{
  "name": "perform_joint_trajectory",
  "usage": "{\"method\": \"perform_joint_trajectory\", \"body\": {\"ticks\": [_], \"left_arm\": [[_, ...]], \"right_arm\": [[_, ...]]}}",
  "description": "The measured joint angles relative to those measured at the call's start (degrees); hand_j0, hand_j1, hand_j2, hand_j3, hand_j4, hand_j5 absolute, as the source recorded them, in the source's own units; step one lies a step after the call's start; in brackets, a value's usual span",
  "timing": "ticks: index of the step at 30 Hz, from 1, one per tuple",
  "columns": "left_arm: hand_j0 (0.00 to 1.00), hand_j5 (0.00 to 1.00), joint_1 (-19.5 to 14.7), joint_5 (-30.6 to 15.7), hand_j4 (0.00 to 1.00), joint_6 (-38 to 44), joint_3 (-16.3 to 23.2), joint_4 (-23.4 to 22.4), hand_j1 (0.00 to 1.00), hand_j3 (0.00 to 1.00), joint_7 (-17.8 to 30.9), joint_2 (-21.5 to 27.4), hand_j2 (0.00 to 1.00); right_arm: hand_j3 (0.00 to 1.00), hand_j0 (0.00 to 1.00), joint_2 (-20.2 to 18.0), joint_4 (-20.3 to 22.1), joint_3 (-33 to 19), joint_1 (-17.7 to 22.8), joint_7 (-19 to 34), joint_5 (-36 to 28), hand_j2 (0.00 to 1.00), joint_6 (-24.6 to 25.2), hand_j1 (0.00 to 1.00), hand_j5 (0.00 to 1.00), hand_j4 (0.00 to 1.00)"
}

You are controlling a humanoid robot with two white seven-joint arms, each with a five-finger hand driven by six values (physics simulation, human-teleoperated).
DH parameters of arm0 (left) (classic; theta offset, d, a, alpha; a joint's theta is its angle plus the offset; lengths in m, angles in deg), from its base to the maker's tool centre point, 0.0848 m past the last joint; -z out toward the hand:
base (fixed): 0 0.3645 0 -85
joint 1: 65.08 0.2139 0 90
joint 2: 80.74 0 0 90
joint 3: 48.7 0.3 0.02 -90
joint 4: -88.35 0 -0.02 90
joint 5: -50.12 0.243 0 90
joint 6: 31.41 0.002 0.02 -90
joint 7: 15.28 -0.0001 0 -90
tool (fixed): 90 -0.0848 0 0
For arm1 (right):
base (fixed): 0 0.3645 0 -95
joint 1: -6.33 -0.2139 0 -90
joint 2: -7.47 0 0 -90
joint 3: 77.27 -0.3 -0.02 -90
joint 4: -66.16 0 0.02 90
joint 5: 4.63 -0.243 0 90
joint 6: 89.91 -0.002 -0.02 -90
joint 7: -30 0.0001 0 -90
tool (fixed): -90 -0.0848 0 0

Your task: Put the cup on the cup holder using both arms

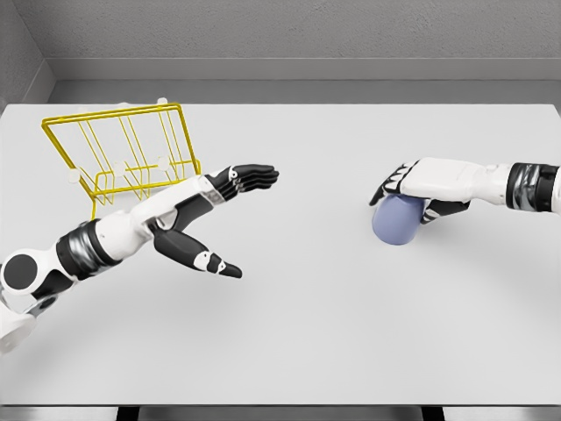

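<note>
A white table (289, 351) fills most of the view. Behind the table's far edge a grey wall (289, 35) is seen, with a second grey wall (17, 61) meeting it at the table's far left corner. Below the table's near edge, dark leg stubs (129, 412) are partly shown.

Rack (123, 149) far left on table (298, 333); cup (396, 221) right.
</note>
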Motion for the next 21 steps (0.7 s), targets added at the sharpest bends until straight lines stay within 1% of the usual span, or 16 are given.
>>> {"method": "perform_joint_trajectory", "body": {"ticks": [3,7,9,16,21], "left_arm": [[1.00,1.00,0.00,0.00,1.00,-0.01,-0.07,-0.01,1.00,1.00,0.00,0.05,1.00],[1.00,1.00,0.00,-0.01,1.00,0.00,-0.12,-0.01,1.00,1.00,0.00,0.07,1.00],[1.00,1.00,0.00,0.00,1.00,-0.01,-0.13,-0.01,1.00,1.00,0.00,0.07,1.00],[1.00,1.00,0.00,0.07,1.00,-0.01,-0.13,0.00,1.00,1.00,0.00,0.07,1.00],[1.00,1.00,0.09,0.09,1.00,-0.01,-0.08,0.00,1.00,1.00,0.00,0.02,1.00]], "right_arm": [[0.67,0.67,-0.01,-0.01,0.09,-0.09,0.08,-0.10,0.67,-0.37,0.67,0.67,0.67],[0.66,0.66,-0.15,0.08,0.45,-1.14,0.86,0.45,0.66,-1.06,0.66,0.66,0.66],[0.64,0.64,-0.28,0.12,0.56,-1.76,1.08,0.73,0.64,-1.70,0.64,0.64,0.64],[0.64,0.64,-1.01,0.79,0.66,-3.25,1.23,0.89,0.64,-3.70,0.64,0.64,0.64],[0.64,0.64,-1.18,1.57,0.67,-3.34,1.23,0.87,0.64,-4.15,0.64,0.64,0.64]]}}
